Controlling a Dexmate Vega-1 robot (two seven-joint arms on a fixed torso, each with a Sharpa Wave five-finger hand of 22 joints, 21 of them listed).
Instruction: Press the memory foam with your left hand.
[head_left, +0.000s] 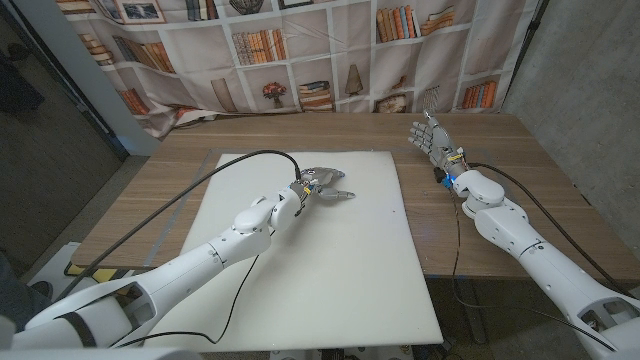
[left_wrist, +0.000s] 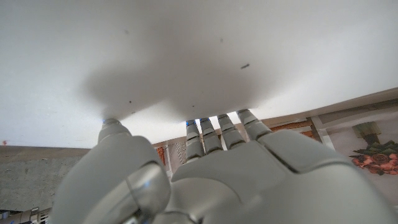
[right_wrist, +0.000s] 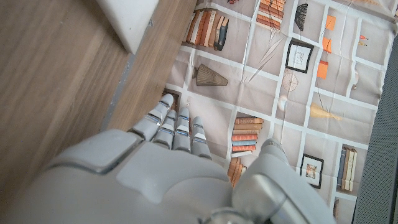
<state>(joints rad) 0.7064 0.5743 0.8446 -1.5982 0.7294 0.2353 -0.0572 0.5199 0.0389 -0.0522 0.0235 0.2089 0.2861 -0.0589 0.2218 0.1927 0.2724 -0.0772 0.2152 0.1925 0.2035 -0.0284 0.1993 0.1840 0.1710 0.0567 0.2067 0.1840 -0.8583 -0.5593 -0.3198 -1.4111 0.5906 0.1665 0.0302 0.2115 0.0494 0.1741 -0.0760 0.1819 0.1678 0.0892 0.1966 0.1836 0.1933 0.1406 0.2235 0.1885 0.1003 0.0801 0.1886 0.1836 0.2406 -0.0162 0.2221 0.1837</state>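
The memory foam (head_left: 330, 250) is a large white slab lying on the wooden table (head_left: 480, 170). My left hand (head_left: 322, 187) is over its far middle part, fingers reaching toward the far right. In the left wrist view the fingertips (left_wrist: 214, 124) meet the white foam (left_wrist: 199, 50) and a grey shadow spreads around them. My right hand (head_left: 432, 137) stands off the foam at the far right of the table, fingers spread and pointing roughly level toward the far left, holding nothing. In the right wrist view a corner of the foam (right_wrist: 134, 22) lies beyond that hand (right_wrist: 168, 180).
A bookshelf-print curtain (head_left: 330, 50) hangs behind the table. A black cable (head_left: 215, 175) runs from my left arm across the foam's left edge. Another cable (head_left: 560, 225) trails along the right arm. Bare wood lies right of the foam.
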